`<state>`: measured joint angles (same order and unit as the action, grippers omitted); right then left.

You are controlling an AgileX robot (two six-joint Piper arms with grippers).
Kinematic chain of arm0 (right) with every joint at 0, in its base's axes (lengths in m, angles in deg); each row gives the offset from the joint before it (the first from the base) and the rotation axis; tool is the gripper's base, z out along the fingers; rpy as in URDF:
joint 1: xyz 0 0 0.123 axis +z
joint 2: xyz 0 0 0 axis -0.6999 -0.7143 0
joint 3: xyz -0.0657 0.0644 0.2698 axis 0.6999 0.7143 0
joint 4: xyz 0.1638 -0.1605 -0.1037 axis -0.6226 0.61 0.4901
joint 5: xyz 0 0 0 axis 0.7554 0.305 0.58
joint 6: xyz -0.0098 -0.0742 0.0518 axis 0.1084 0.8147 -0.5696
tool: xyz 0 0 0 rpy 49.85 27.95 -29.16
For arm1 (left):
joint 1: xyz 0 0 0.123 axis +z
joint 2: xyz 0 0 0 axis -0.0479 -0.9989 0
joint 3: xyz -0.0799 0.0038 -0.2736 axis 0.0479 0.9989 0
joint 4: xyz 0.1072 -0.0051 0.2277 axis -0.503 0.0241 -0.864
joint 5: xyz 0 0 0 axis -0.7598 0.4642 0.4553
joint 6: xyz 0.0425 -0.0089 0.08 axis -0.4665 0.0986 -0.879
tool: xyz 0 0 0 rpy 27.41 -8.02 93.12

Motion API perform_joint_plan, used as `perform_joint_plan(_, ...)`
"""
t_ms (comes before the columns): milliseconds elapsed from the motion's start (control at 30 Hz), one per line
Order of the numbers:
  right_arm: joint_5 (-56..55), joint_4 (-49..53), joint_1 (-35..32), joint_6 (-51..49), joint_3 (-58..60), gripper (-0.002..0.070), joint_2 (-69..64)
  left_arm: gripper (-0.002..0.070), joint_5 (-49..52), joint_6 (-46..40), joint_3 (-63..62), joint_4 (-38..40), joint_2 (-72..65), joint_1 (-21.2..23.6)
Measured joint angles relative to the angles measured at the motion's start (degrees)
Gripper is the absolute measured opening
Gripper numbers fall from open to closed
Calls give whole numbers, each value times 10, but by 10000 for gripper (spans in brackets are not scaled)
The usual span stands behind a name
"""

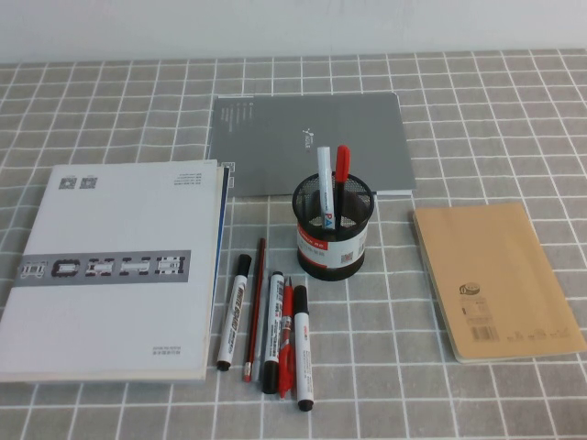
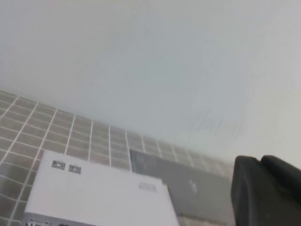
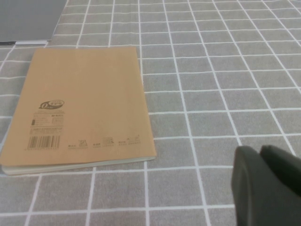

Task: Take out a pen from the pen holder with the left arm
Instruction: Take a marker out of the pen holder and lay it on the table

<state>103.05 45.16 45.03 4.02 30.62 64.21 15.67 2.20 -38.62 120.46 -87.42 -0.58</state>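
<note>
Here the left tool [image 2: 263,188] is closed and holds nothing. It hangs above the left of the bench [image 1: 459,110], out of the high view, and its camera looks over the far corner of the white book [image 2: 99,195] and the grey notebook [image 2: 188,183] toward the wall. The right tool [image 3: 263,183] hovers at the near right by the tan notebook [image 3: 80,103]; whether it is open or closed I cannot tell.

The pen holder [image 1: 334,229], a black mesh cup, stands mid-bench, just near of the grey notebook and right of the white book. In it stand a white marker [image 1: 324,179] and a red-capped pen [image 1: 341,170], close together and leaning slightly. Loose pens [image 1: 271,321] lie just near-left of the cup.

Either pen is probably light, stiff and smooth-barrelled, so likely slippery. The best hold seems to be the upper barrel clear of the rim. A straight upward pull should suit, since the light cup could tip or drag.
</note>
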Motion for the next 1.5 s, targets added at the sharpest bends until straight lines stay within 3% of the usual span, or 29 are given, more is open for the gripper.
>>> perform_joint_plan(133,0,0,0,0,0,-13,0,-3,39,-74,-56,-1,-112,0)
perform_joint_plan(267,0,0,0,0,0,-13,0,-3,57,-76,-90,-55,-209,0)
perform_joint_plan(400,0,0,0,0,0,-13,0,-3,48,91,-127,-236,-291,-22)
perform_joint_plan(633,0,0,0,0,0,-13,0,-3,-164,465,-144,-614,-390,-153)
perform_joint_plan(700,0,0,0,0,0,-13,0,-3,-242,515,-146,-684,-428,-176)
perform_joint_plan(833,0,0,0,0,0,-13,0,11,-398,552,-149,-748,-542,-188)
perform_joint_plan(933,0,0,0,0,0,-13,0,111,-479,576,-154,-778,-625,-189)
perform_joint_plan(1133,0,0,0,0,0,-13,0,427,-543,706,-217,-833,-749,-189)
perform_joint_plan(1267,0,0,0,0,0,-13,0,489,-551,737,-277,-914,-811,-189)
perform_joint_plan(1500,0,0,0,0,0,-13,0,503,-554,793,-372,-984,-913,-189)
